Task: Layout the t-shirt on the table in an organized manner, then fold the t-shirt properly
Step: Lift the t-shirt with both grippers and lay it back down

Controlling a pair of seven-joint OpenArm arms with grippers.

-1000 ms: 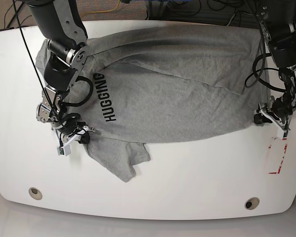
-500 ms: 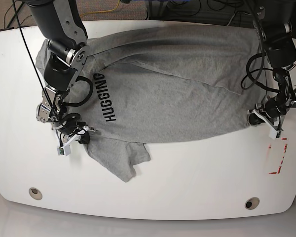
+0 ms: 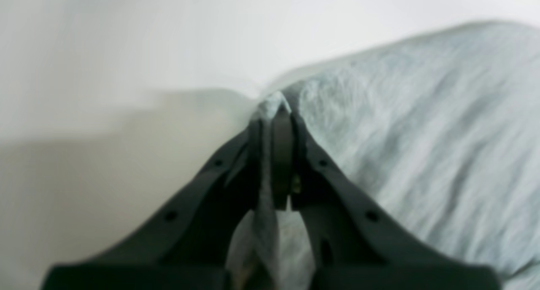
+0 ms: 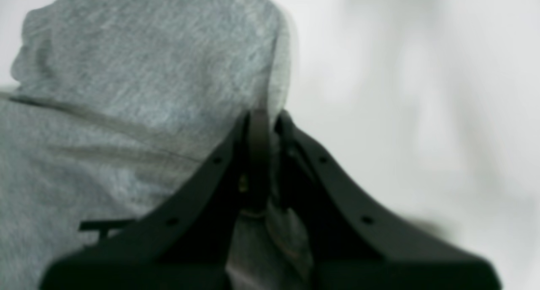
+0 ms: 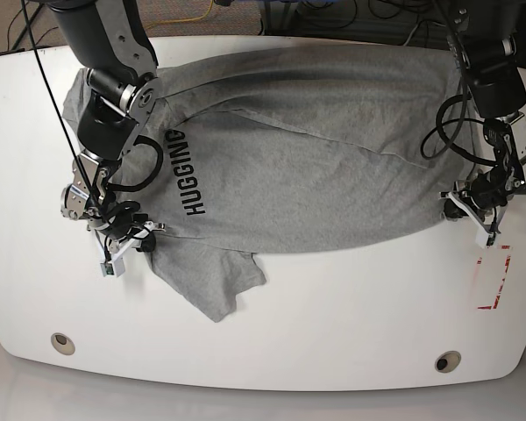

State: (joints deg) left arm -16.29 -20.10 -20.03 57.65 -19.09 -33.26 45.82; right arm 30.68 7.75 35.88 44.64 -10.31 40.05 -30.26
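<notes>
T-shirt edges pinched in both arms' clenched fingers, wrists low over table.

T-shirt: soft heather-grey knit cloth, matt, fine mottled weave, slightly fuzzy up close; black block lettering printed flat, matt. Table: smooth white top, glossy, faint reflections, few dark scuffs. Grommets look like dull metal rings. Red-lined mark thin, flat on surface. Left gripper: dark matt plastic fingers, smooth, small screw holes. Right gripper: same dark matt plastic. Arm housings black, semi-gloss; cables black, rubbery.
</notes>
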